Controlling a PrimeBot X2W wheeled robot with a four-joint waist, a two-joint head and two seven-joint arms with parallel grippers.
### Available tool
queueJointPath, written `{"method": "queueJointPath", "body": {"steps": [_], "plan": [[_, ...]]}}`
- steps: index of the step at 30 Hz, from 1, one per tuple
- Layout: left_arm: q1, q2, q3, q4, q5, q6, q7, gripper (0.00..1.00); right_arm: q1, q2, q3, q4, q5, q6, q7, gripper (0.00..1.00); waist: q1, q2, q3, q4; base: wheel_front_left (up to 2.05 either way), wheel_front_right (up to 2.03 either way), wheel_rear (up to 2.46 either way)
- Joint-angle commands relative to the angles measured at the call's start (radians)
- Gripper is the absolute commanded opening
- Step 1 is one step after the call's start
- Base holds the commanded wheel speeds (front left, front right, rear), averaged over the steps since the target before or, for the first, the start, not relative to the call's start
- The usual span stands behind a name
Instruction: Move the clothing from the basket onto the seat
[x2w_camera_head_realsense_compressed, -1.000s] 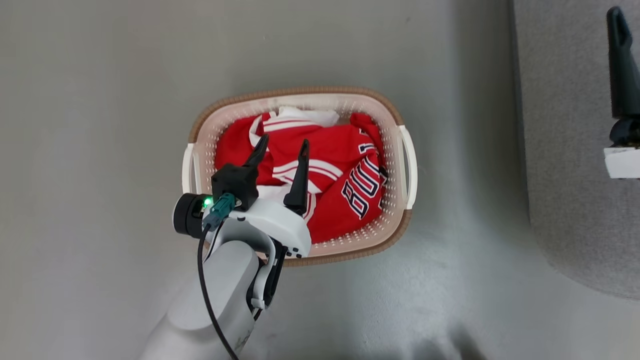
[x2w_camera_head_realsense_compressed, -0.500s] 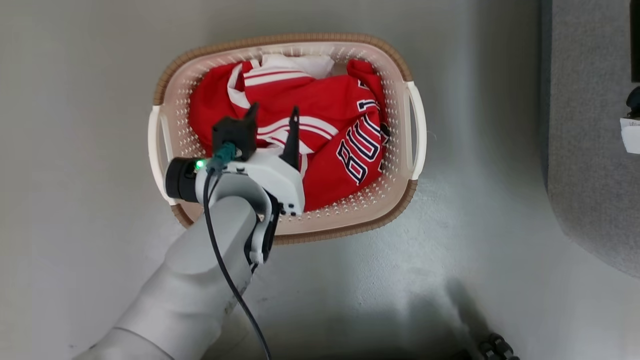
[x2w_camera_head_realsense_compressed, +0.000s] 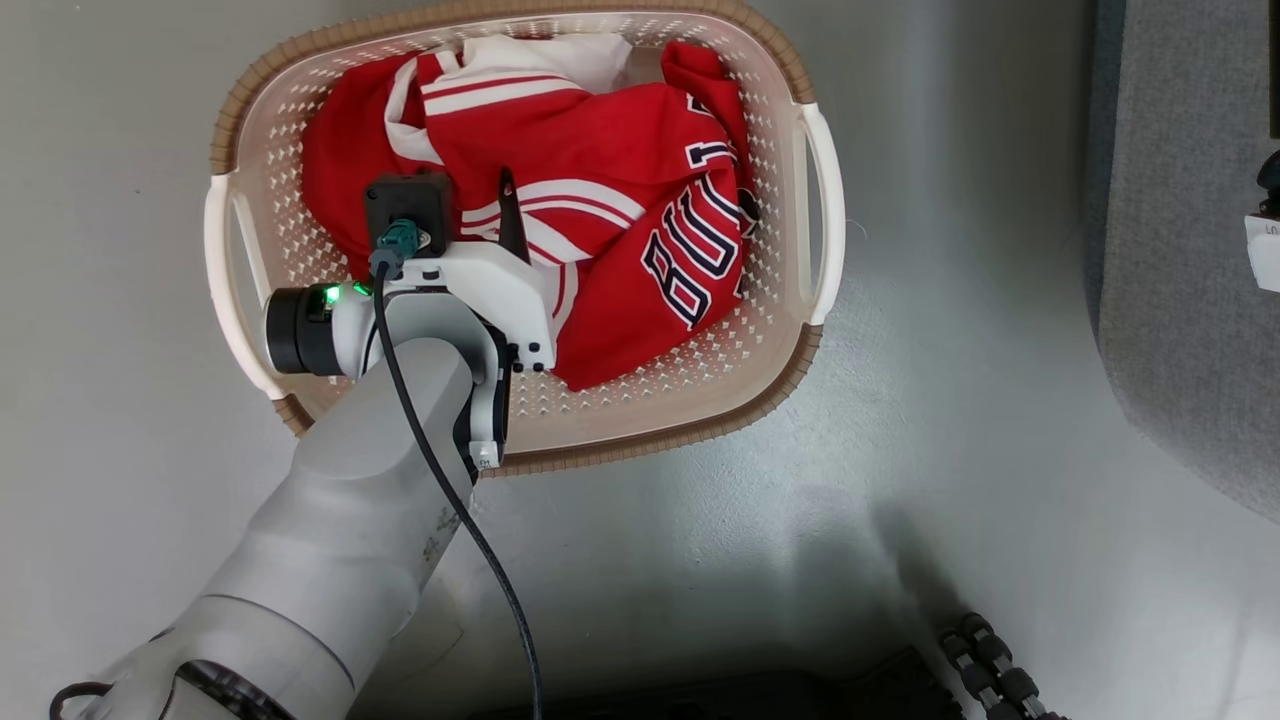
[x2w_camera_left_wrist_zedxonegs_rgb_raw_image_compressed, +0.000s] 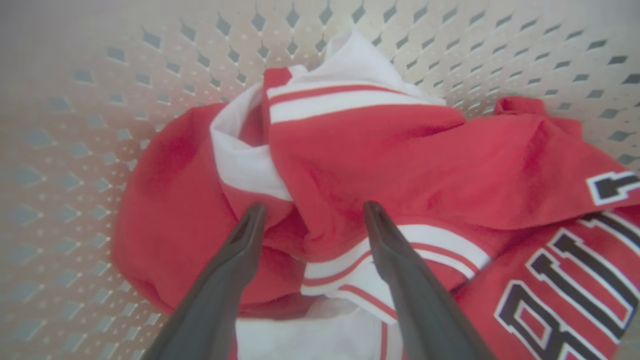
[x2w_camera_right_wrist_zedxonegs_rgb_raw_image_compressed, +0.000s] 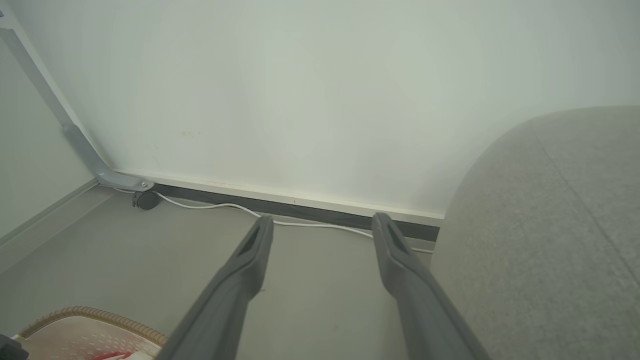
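Left gripper (x2w_camera_left_wrist_zedxonegs_rgb_raw_image_compressed: 315, 206) is spread wide with nothing pinched. Tips are at the clothes (x2w_camera_head_realsense_compressed: 600, 150), straddling a fold; can't tell if they touch. Clothes are all in the basket (x2w_camera_head_realsense_compressed: 760, 390), none on the sofa (x2w_camera_right_wrist_zedxonegs_rgb_raw_image_compressed: 550, 225) yet. In the head view the sofa is at 3 o'clock from the basket, with a strip of floor (x2w_camera_head_realsense_compressed: 950, 450) between. Gripper sits at roughly 8 o'clock of the pile. The jersey (x2w_camera_head_realsense_compressed: 690, 270) lettering is at 4 o'clock, the white band at 12. Right gripper (x2w_camera_right_wrist_zedxonegs_rgb_raw_image_compressed: 324, 219) is also spread and empty, over the floor, with the sofa edge at its 3 o'clock.

Risks as I read it:
- The fold between the fingers is where a striped hem meets the plainer red piece. Closing here may catch both, or only a thin edge that slips on the lift.
- The pieces look tangled. Pulling one could drag the other over the rim onto the floor.
- The basket looks light. Cloth snagging on the holed wall could tip or slide it.
- A long garment may trail on the floor unless lifted high.
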Motion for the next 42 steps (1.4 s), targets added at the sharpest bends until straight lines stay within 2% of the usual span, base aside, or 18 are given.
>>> {"method": "queueJointPath", "body": {"steps": [1, 3, 6, 10, 11, 12, 17, 22, 33, 42], "plan": [[0.007, 0.009, 0.002, 0.002, -0.017, 0.015, -0.006, 1.0, 0.032, -0.018, 0.008, -0.032, 0.008, 0.004, -0.006, 1.0, 0.0, 0.0, 0.004, -0.006, 0.0, 0.0, 0.0], [-0.012, 0.009, -0.002, 0.015, -0.042, 0.028, -0.006, 1.0, 0.037, -0.017, 0.012, -0.039, 0.012, 0.004, -0.006, 1.0, 0.0, 0.0, 0.009, -0.015, 0.0, 0.0, 0.0], [-0.025, 0.009, 0.01, 0.012, -0.057, 0.025, -0.006, 1.0, 0.04, -0.016, 0.009, -0.041, 0.015, 0.004, -0.006, 1.0, 0.0, 0.0, 0.008, -0.022, 0.0, 0.0, 0.0], [-0.031, 0.009, 0.005, 0.022, -0.082, 0.002, -0.006, 1.0, 0.048, -0.012, 0.004, -0.04, 0.019, 0.004, -0.006, 1.0, 0.0, 0.0, 0.002, -0.034, 0.0, 0.0, 0.0], [-0.031, 0.009, -0.001, 0.027, -0.092, -0.006, -0.006, 0.44, 0.051, -0.011, 0.003, -0.038, 0.02, 0.004, -0.006, 1.0, 0.0, 0.0, 0.0, -0.037, 0.0, 0.0, 0.0], [-0.032, 0.009, -0.006, 0.032, -0.101, -0.012, -0.006, 0.0, 0.052, -0.01, 0.0, -0.035, 0.021, 0.004, -0.006, 1.0, 0.0, 0.0, -0.002, -0.039, 0.0, 0.0, 0.0], [-0.039, 0.009, -0.044, 0.023, -0.127, -0.04, -0.006, 0.0, 0.056, -0.001, -0.024, -0.019, 0.025, 0.004, -0.006, 1.0, 0.0, 0.0, -0.009, -0.035, 0.0, 0.0, 0.0], [-0.015, 0.009, -0.019, -0.011, -0.104, -0.053, -0.006, 0.0, 0.056, 0.006, -0.033, -0.003, 0.024, 0.004, -0.006, 1.0, 0.0, 0.0, -0.037, -0.019, 0.0, 0.0, 0.0], [0.171, 0.009, 0.148, -0.146, 0.123, -0.059, -0.006, 0.0, 0.083, 0.055, 0.01, 0.093, 0.035, 0.004, -0.006, 1.0, 0.0, 0.0, -0.225, -0.019, 0.0, 0.0, 0.0], [0.296, 0.009, 0.223, -0.243, 0.27, -0.087, -0.006, 0.0, 0.148, 0.091, 0.062, 0.203, 0.047, 0.004, -0.006, 1.0, 0.0, 0.0, -0.411, -0.009, 0.0, 0.0, 0.0]]}}
